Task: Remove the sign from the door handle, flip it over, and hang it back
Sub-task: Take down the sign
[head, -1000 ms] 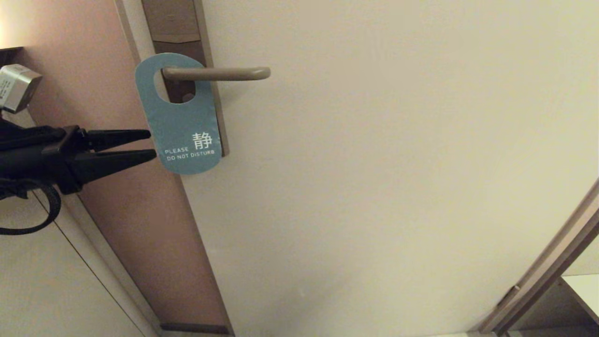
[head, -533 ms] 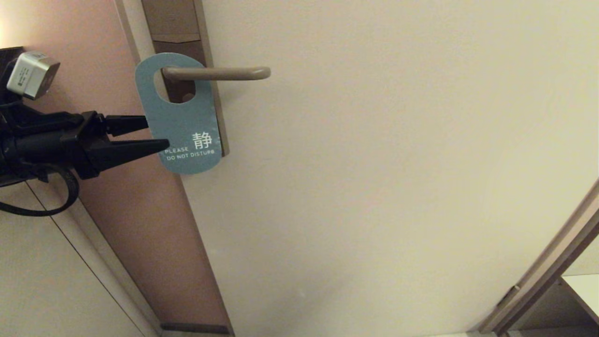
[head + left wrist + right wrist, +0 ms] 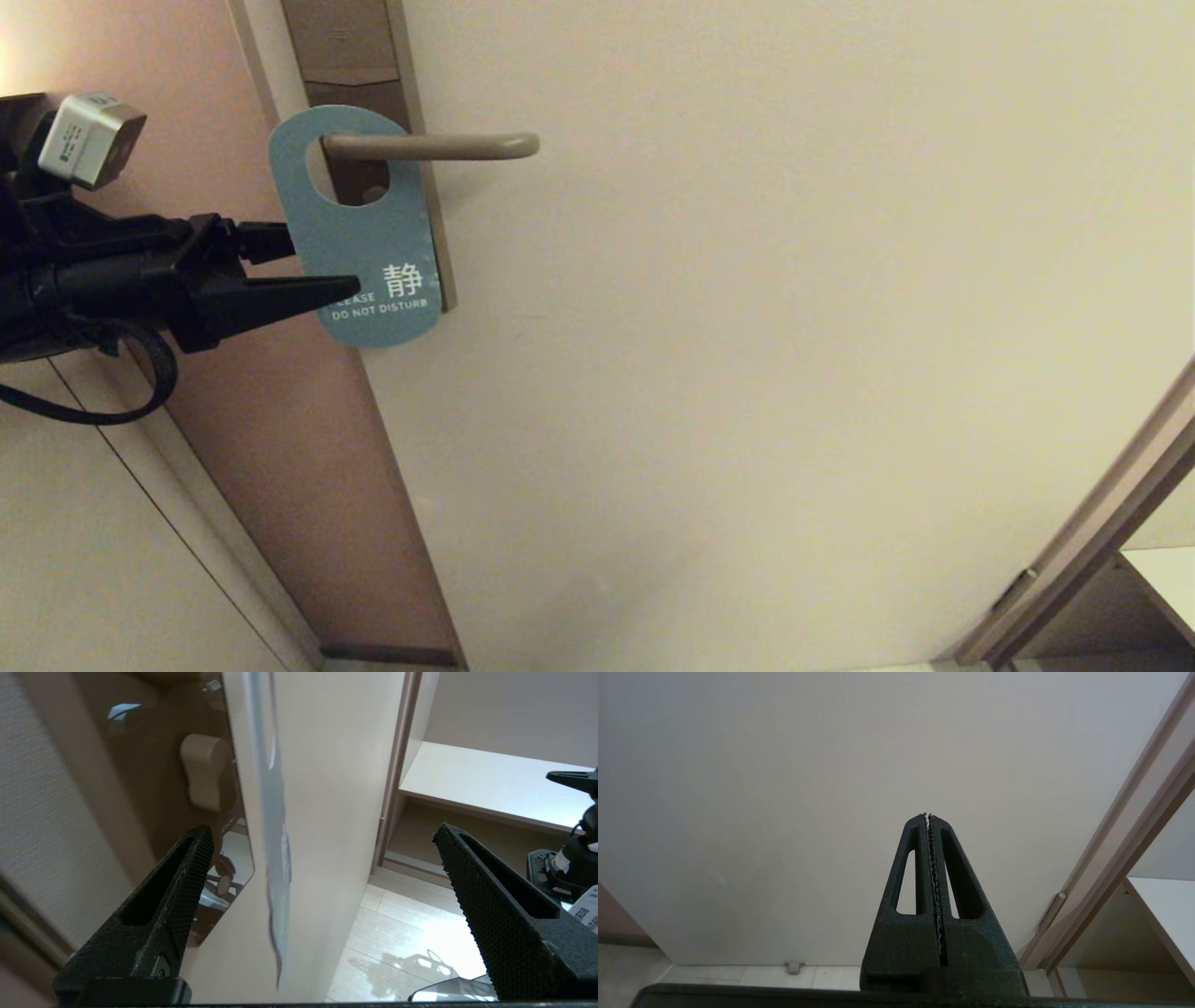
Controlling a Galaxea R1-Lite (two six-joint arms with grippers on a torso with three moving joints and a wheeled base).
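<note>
The teal sign [image 3: 359, 238], its "DO NOT DISTURB" face outward, hangs by its oval hole on the door handle [image 3: 439, 146], a beige lever on a brown plate. My left gripper [image 3: 327, 266] reaches in from the left and is open. One finger passes behind the sign's left edge and the other crosses in front of its lower text. In the left wrist view the sign [image 3: 275, 826] hangs edge-on between the wide-apart fingers [image 3: 187, 877], touching neither, with the handle [image 3: 203, 772] behind it. My right gripper [image 3: 927, 814] is shut on nothing and points at the bare door.
The cream door [image 3: 747, 327] fills most of the head view. A pinkish-brown panel [image 3: 187, 140] runs along its left side. The door frame [image 3: 1102, 523] and a pale shelf [image 3: 490, 779] lie to the right, above a tiled floor [image 3: 420, 933].
My left gripper has moved right and slightly up, from just short of the sign to straddling its left edge. The sign has not moved.
</note>
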